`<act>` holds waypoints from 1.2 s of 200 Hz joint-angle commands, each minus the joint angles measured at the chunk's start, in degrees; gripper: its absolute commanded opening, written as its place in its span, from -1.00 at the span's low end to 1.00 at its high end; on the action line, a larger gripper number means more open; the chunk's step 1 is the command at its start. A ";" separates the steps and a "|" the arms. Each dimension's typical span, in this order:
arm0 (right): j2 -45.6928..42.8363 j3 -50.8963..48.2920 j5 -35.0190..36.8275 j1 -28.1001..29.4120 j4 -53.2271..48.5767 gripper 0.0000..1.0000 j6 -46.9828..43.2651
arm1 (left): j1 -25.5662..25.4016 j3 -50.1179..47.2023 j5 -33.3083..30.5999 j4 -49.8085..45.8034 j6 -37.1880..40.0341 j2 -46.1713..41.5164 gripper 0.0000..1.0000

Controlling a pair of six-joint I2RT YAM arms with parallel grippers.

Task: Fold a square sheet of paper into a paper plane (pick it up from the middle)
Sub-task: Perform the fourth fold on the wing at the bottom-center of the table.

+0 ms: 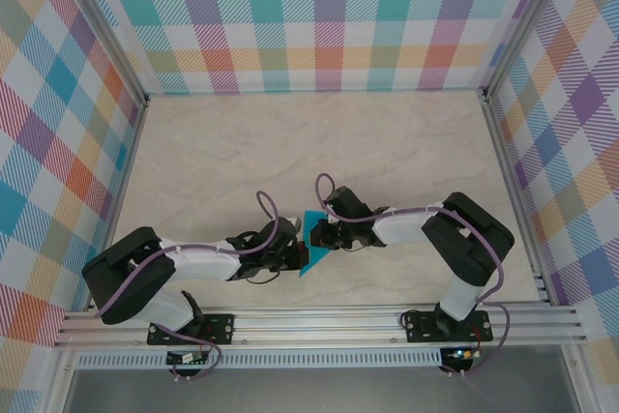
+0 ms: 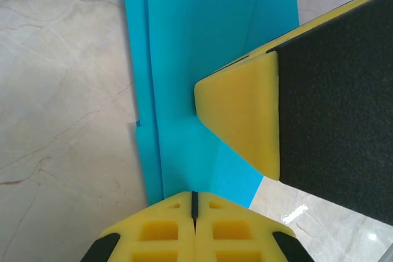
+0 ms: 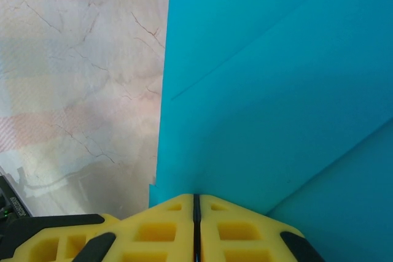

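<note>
The teal-blue sheet of paper is folded into overlapping layers and sits between my two grippers near the table's front middle. In the left wrist view the paper runs away from my left gripper, whose yellow jaws are pressed together on its near edge. A yellow fingertip of my right gripper rests on the paper from the right. In the right wrist view the paper spreads out from my right gripper, shut on its edge. From above, the left gripper and right gripper nearly touch.
The pale marbled table stretches back to plaid walls on three sides. An aluminium rail carrying both arm bases runs along the front edge. Purple cables loop over each arm.
</note>
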 commanded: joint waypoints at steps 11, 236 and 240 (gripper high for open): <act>-0.54 1.00 9.93 -0.10 -6.90 -0.82 -0.48 | 0.10 -3.61 -0.11 -16.01 0.79 3.16 -1.00; 2.23 4.67 5.41 -3.69 -9.72 -0.82 4.29 | 0.19 -0.75 0.93 -13.32 1.02 2.37 -1.00; 2.14 4.68 5.47 -3.51 -9.96 -0.82 4.30 | 0.19 -0.68 1.21 -13.19 1.05 2.30 -1.00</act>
